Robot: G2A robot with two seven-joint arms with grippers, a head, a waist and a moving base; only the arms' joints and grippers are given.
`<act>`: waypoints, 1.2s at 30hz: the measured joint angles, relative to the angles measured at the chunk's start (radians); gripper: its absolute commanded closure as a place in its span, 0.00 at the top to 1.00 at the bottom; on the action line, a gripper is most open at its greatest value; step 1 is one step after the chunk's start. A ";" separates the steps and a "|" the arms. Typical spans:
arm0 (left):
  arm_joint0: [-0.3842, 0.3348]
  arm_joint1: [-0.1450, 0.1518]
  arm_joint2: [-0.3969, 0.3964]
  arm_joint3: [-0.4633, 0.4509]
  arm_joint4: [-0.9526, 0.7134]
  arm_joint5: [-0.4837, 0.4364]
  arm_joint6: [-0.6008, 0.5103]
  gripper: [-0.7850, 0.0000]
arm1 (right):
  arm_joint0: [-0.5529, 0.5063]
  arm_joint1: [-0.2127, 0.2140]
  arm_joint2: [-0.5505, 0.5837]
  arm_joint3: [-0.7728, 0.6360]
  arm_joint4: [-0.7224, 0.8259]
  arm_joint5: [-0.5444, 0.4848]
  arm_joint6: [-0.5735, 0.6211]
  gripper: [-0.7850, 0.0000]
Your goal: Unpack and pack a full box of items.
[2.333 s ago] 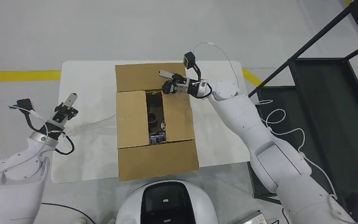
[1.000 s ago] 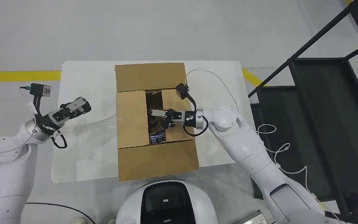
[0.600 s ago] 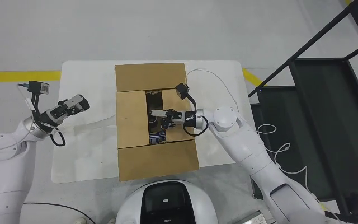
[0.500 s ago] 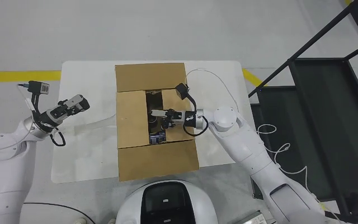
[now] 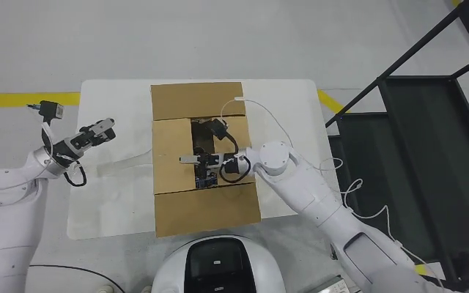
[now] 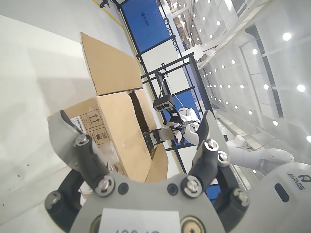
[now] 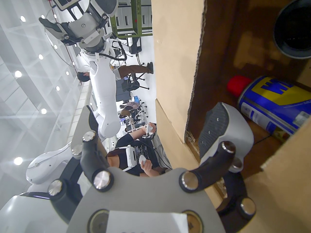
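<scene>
1. Brown cardboard box sits in the middle of the white table, and it's only half open. The far flap and the near flap lie folded outward. The two side flaps are down over the top, with a dark slot left between them.
2. Right gripper is over that slot, and its jaws are spread wide with nothing in them. From the wrist view, one finger dips into the slot. The other finger hangs outside, above the flap on the left arm's side. That puts the flap's ragged edge between the two. I can't tell whether either pad is touching the cardboard.
3. Down in the box there's a blue-and-yellow spray can with a red cap, lying on its side just beside the inner finger. From above, a bit of its blue peeks through the slot.
4. Further along the slot stands a dark round cup, mouth up, apart from the can.
5. Left gripper hovers above the left part of the table, well apart from the box. Its fingers are splayed open, hold nothing, and point toward the box.
6. A clear plastic bag lies on the table against the box wall on that same side.
</scene>
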 measured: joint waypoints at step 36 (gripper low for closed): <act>0.051 0.015 -0.080 -0.130 -0.367 0.083 -0.146 1.00 | 0.284 -0.287 -0.386 0.327 0.252 -0.290 0.000 1.00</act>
